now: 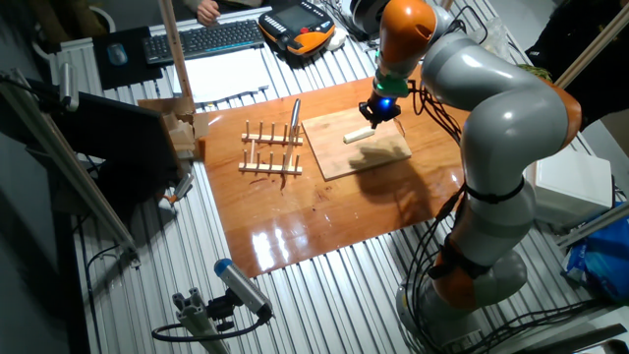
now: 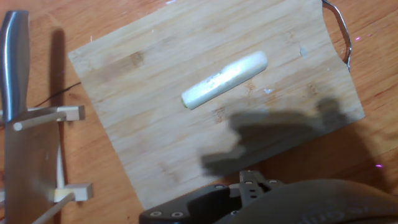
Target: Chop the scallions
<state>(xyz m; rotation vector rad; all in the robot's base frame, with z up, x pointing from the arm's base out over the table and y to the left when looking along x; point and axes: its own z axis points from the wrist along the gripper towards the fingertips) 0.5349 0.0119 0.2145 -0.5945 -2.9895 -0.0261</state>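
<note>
One piece: the scallions [image 2: 224,79] are seen whole on the cutting board [image 2: 155,149].
Feel: likely light, soft, easily rolled.
Hold: best pinched mid-stalk.
Gripper [image 1: 379,111]: fingers cannot be told.

**Bright overhead light, strong glare, soft hand view**

You get hard white glare on the glossy wooden tabletop [image 1: 295,231] near its front edge in the fixed view. The arm throws a dark shadow over the cutting board [image 2: 186,124]; in the hand view that shadow falls just below the scallion piece [image 2: 225,79]. The hand view is slightly soft, and the knife blade [image 2: 13,56] looks blurred.
</note>
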